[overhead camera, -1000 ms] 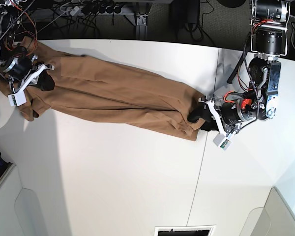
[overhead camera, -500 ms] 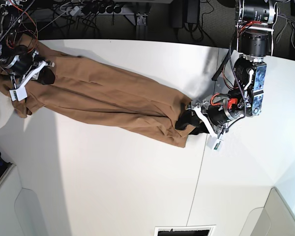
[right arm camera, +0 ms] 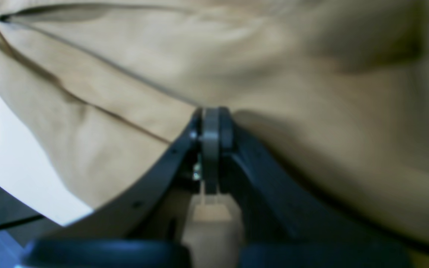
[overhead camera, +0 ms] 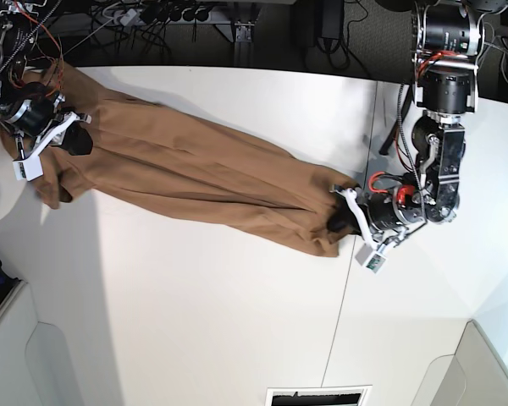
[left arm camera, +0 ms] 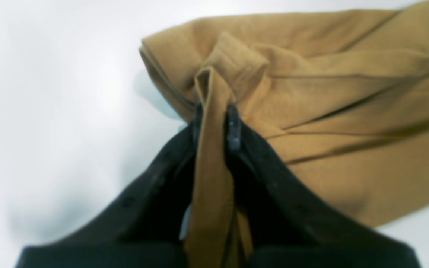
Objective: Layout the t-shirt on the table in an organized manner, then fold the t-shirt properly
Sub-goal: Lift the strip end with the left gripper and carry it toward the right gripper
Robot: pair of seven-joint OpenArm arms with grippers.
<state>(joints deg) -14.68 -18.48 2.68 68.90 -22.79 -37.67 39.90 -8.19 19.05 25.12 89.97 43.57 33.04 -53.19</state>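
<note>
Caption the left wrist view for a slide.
Left tool shut on a bunched fold of the t-shirt over the white table.

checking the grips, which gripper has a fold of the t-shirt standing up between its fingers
The left gripper: a t-shirt fold rises between its fingers. The right gripper's pads meet flat.

Both wrist views are blurred; the t-shirt (right arm camera: 274, 74) overruns the right wrist frame's top and right edges.
</note>
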